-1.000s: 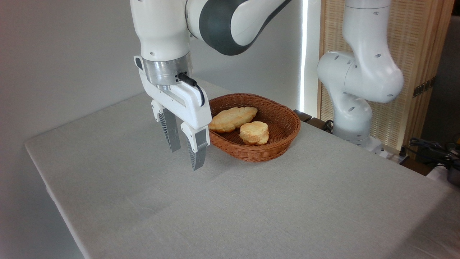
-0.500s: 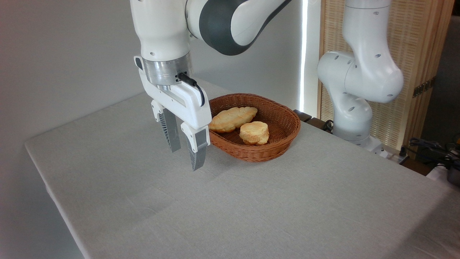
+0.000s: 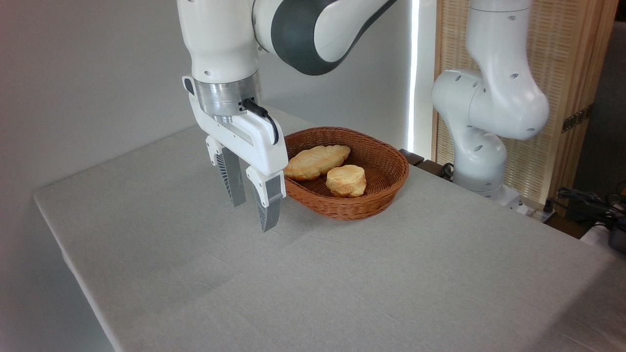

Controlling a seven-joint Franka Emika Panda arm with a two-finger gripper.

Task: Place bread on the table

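The bread, a small round golden bun with a lumpy edge, lies inside the brown wicker basket near its front. A grey-beige cloth covers the table. My gripper hangs open above the cloth, just left of the basket, fingers pointing down with nothing between them. The bun sits about two finger-lengths to its right.
A longer braided golden loaf lies in the basket behind the bun. The arm's white base stands at the table's far right edge, with cables beyond it. Bare cloth stretches in front of the basket.
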